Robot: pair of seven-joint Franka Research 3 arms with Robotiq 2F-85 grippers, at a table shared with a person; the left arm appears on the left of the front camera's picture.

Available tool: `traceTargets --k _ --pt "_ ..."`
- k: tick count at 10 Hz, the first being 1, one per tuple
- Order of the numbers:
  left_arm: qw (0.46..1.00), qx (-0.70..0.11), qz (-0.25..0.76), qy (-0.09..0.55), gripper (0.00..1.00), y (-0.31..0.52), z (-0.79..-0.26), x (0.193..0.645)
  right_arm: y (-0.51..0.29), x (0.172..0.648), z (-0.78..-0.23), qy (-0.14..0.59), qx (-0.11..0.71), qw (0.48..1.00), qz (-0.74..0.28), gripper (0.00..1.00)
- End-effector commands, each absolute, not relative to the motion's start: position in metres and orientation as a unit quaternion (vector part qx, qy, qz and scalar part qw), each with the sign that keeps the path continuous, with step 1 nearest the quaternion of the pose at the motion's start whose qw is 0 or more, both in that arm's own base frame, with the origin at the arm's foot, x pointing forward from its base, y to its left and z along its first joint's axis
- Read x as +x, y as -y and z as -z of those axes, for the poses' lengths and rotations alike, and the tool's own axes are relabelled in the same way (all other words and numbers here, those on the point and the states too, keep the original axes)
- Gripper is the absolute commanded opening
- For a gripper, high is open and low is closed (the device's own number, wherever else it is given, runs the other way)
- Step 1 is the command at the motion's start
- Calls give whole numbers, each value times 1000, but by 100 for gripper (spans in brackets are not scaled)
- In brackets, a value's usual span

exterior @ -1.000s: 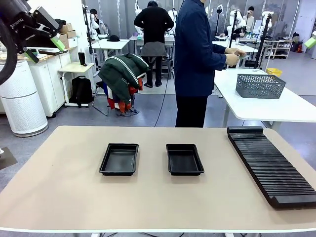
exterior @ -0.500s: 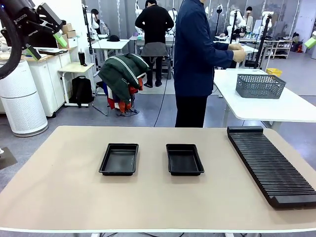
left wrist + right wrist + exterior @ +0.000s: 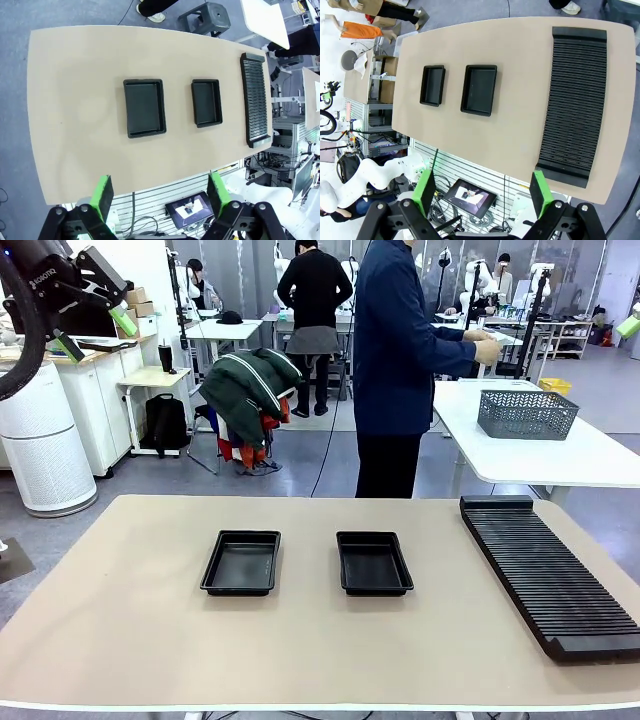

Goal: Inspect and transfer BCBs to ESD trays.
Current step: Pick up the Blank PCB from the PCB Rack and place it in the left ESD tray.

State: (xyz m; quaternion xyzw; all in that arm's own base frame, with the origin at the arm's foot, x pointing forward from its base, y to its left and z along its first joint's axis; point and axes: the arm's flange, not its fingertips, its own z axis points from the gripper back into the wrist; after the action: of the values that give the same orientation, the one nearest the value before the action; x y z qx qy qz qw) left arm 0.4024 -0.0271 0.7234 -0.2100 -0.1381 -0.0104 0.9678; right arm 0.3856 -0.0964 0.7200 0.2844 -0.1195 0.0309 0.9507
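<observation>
ESD trays [image 3: 240,562] sit side by side mid-table, both bare, unmoved. Left gripper [image 3: 95,332] has lifted slightly and is parked high, jaws apart. Right gripper [image 3: 481,192] is high too, jaws wide. Person's hands [image 3: 483,345] shifted over the far table [image 3: 540,455]; can't tell if they hold a BCB. Transfer looks not started.

Can't follow anything behind the left gripper [image 3: 92,332], chopped off by the top-left corner of the front view. Catching just a green sliver [image 3: 629,325] at the right edge, too little to name. Can't tell what the person's hands [image 3: 483,344] hold (far too small back there). Missing the near right corner of the rack [image 3: 550,580], clipped by the frame. Can't read the little screen [image 3: 192,210] below the table [image 3: 75,100] from either wrist.
</observation>
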Motion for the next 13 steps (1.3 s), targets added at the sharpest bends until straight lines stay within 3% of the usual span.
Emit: traceTargets --k 1,13 --pt "967 -210 9 142 100 26 -723 401 96 384 -720 121 285 950 -31 100" --pt "967 -210 9 142 100 26 -723 401 96 384 -720 121 285 950 -31 100"
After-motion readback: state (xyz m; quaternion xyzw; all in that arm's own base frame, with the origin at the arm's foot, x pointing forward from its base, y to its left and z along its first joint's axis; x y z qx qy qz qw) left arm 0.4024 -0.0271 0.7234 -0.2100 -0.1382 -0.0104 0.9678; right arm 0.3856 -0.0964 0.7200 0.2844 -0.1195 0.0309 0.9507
